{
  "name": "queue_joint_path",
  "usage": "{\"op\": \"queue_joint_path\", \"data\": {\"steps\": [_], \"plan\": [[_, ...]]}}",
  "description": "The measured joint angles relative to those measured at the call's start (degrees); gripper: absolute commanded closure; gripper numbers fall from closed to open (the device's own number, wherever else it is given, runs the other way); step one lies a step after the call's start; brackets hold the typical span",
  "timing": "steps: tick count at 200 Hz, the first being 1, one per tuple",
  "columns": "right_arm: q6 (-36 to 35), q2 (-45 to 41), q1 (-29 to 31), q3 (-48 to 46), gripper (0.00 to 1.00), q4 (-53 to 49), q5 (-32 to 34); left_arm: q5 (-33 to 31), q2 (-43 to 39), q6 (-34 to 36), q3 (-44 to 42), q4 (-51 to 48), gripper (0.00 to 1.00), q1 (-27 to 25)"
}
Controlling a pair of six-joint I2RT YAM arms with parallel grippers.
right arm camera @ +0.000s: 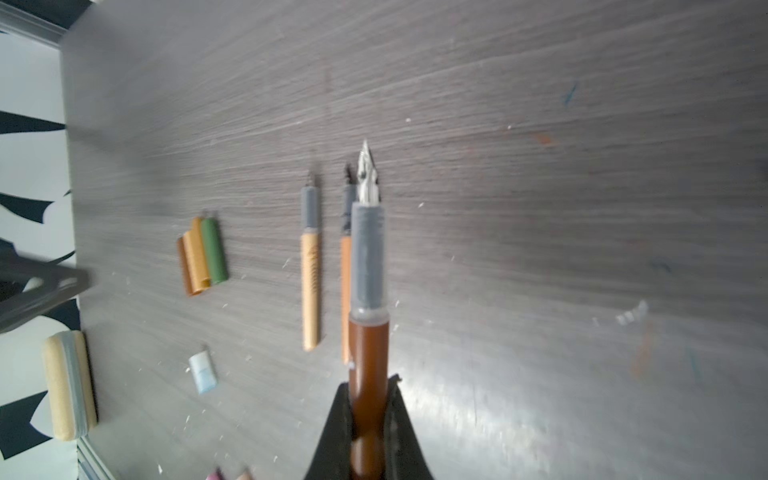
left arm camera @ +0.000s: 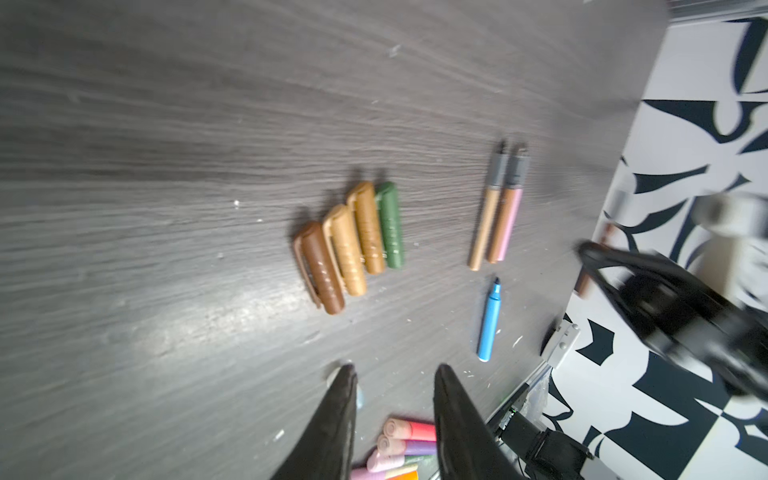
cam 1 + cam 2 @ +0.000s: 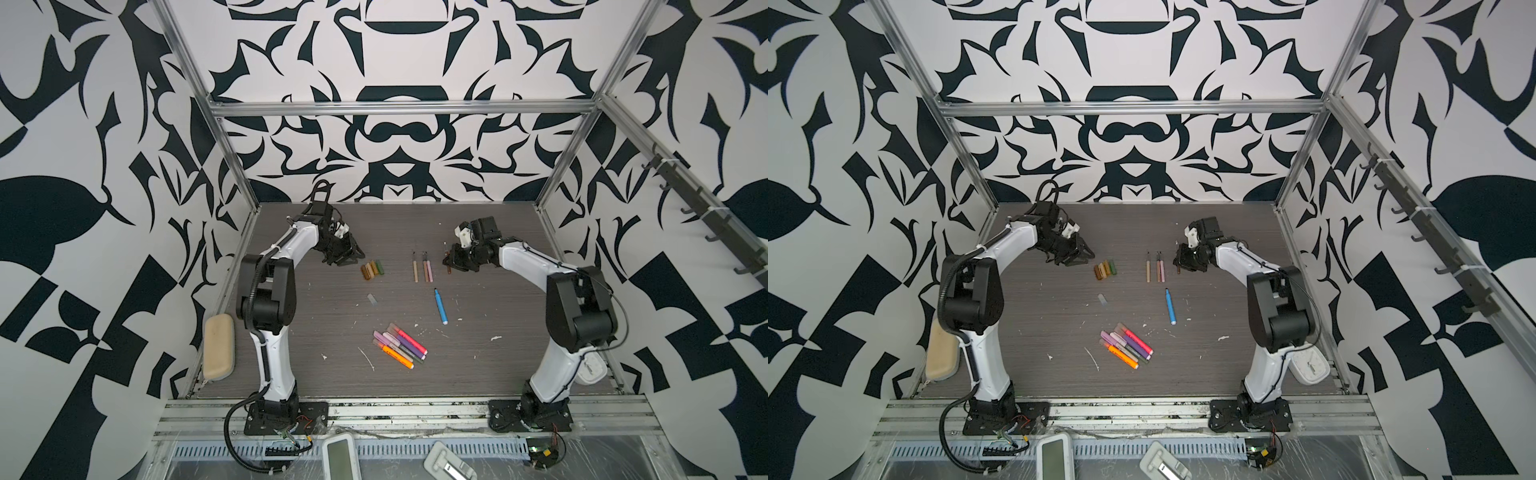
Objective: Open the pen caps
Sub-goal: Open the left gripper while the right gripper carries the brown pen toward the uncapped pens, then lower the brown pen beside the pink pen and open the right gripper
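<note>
**Right tool** (image 1: 369, 386): it is clamping narrowly on the barrel of a brown pen (image 1: 369, 345). The pen is pointing straight out past the tips, with its cap off and its grey grip and metal nib exposed.

**Left tool** (image 2: 395, 368): its jaws are standing a little apart with nothing between them, and it is hovering above the bench (image 3: 324, 374).

**Outward from the left tool:** four pen caps (image 2: 353, 245) are lying just ahead of the tips, touching in a row of one brown, two gold and one green. Three uncapped thin pens (image 2: 496, 208) are lying side by side farther out, close under the right tool's held pen. An uncapped blue pen (image 2: 489, 320) is lying alone near them. A pale translucent cap (image 3: 371, 299) is lying by itself.

**Back toward the arm bases:** a bundle of capped markers (image 3: 399, 345) is waiting well apart from both tools, and looks to be the work left.

**Handling judgement:**
- The pens appear light, stiff and smooth-walled, so they are likely to slip or roll under a loose pinch.
- One tool should be taking the barrel at mid-length and the other the cap across its body, clear of the clip, pulling straight along the axis.
- The exposed nib looks fragile, so it should be set down flat rather than tip first.
</note>
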Motion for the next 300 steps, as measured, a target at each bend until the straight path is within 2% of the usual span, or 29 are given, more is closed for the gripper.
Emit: {"op": "queue_joint_path", "data": {"steps": [41, 130, 199, 300], "plan": [[-2.3, 5.4, 0.2, 3.7, 1.00, -1.8, -2.0, -1.1, -2.9, 0.4, 0.0, 0.6, 0.66, 0.0], [-3.1, 7.9, 0.4, 3.6, 1.00, -2.1, -2.1, -1.4, -2.9, 0.3, -0.2, 0.7, 0.66, 0.0], [-3.0, 8.6, 0.4, 3.6, 0.94, -1.8, -1.8, -1.4, -2.9, 0.3, -0.2, 0.8, 0.66, 0.0], [-1.7, 10.0, 0.4, 3.6, 0.92, -0.1, -2.4, -1.4, -2.9, 0.3, -0.4, 0.8, 0.66, 0.0]]}}
